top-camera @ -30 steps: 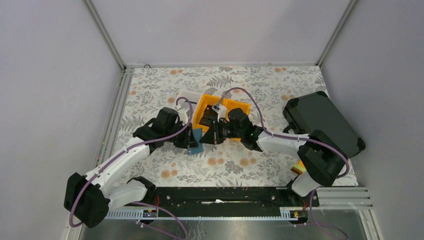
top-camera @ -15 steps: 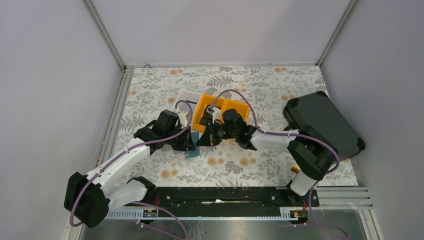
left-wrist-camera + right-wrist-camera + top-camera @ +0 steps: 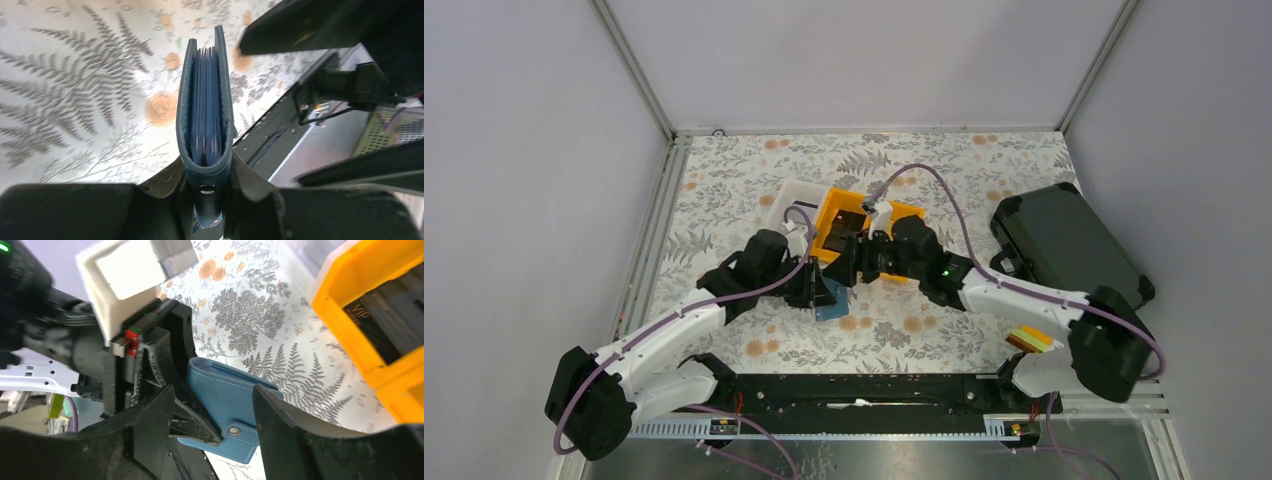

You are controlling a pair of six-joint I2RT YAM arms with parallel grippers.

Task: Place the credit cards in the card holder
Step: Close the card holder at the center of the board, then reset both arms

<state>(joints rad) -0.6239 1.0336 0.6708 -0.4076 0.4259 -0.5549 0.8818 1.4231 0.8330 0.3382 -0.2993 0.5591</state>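
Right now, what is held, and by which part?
The left end effector clamps the card holder at its snap-tab end; the right end effector holds nothing.

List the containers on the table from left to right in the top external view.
white bin → orange bin → black hard case. The card holder is held in front of where the two bins meet, so it is left out.

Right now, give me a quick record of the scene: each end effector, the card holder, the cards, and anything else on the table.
Left end effector: shut on the card holder, at its folded edge
Right end effector: open, empty, facing the card holder
Card holder: teal, folded nearly closed
Credit cards: dark ones in the orange bin
Also: black hard case at right
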